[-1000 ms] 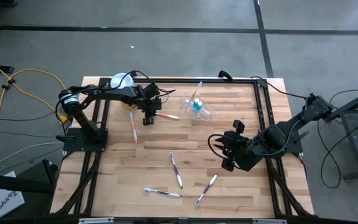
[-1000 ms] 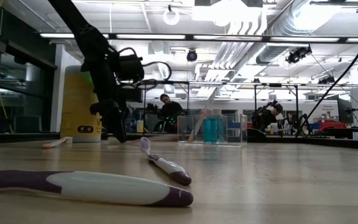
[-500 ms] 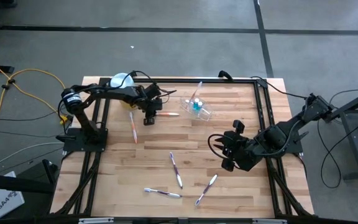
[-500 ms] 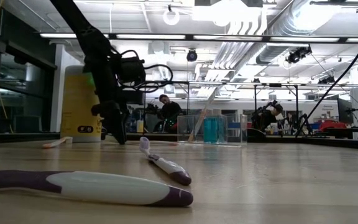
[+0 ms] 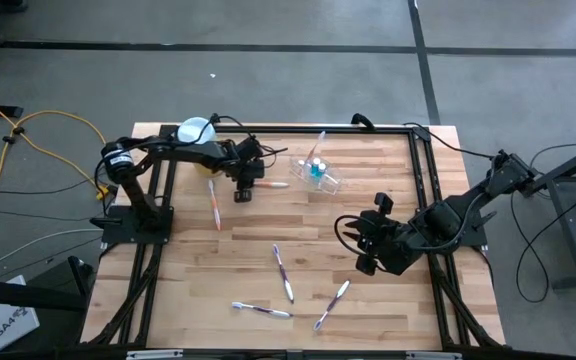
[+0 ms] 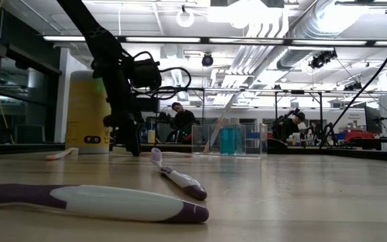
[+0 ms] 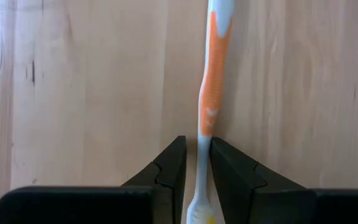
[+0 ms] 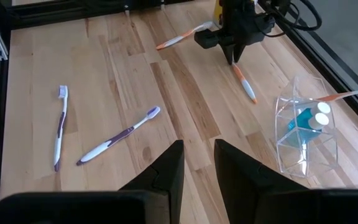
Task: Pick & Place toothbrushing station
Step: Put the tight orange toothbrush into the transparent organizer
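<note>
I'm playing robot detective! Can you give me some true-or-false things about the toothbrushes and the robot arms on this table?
1. The left gripper is partly open around an orange-and-white toothbrush. True.
2. The clear holder cup has nothing inside. False: it holds an orange-and-white toothbrush and blue bottles.
3. The right gripper is holding a purple toothbrush. False: nothing is between its fingers.
4. The yellow canister stands behind the left arm in the low view. True.
5. Purple-and-white toothbrushes lie loose on the table. True.
</note>
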Available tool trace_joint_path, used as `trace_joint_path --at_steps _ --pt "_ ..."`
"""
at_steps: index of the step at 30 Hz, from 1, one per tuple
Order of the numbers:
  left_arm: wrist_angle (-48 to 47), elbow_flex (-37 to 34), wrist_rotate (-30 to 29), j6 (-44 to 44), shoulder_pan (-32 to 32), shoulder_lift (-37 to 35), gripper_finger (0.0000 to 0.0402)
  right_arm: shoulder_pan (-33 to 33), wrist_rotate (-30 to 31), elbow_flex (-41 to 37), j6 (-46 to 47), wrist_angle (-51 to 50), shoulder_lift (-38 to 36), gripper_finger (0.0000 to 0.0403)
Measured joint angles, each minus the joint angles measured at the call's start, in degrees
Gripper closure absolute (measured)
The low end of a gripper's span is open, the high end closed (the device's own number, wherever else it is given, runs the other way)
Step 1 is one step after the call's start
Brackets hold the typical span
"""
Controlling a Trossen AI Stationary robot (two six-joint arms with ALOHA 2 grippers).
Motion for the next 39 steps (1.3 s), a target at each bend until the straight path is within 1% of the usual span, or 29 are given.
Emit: trace_joint_path --at_steps 4,8,11,15,18,26,39 --pt "0.42 0.02 0.91 -0.15 0.48 0.02 0.0331 -0.01 -0.02 0.01 -0.01 0.05 0.0 0.0322" --pt "1.5 0.0 4.22 -0.18 0.63 0.07 0.033 0.0 -0.03 0.01 -0.02 0.09 0.0 0.0322" --pt "2.52 0.04 4.97 -0.36 0.63 0.09 0.0326 0.0 -0.06 0.01 -0.02 0.11 0.0 0.0322" --pt "2.68 0.11 6.05 -0.65 1.0 0.09 0.0314 0.0 -0.07 0.0 0.1 0.11 0.0 0.0322" --pt "2.69 0.13 7.76 -0.82 1.31 0.09 0.0298 -0.01 -0.09 0.0 0.13 0.11 0.0 0.0322" --pt "4.9 0.11 8.24 -0.8 0.83 0.11 0.0248 -0.01 -0.11 0.02 0.13 0.11 0.0 0.0322" --pt "9.87 0.07 8.71 0.73 -1.2 0.88 0.0244 -0.02 -0.09 0.02 0.0 0.11 0.0 0.0322"
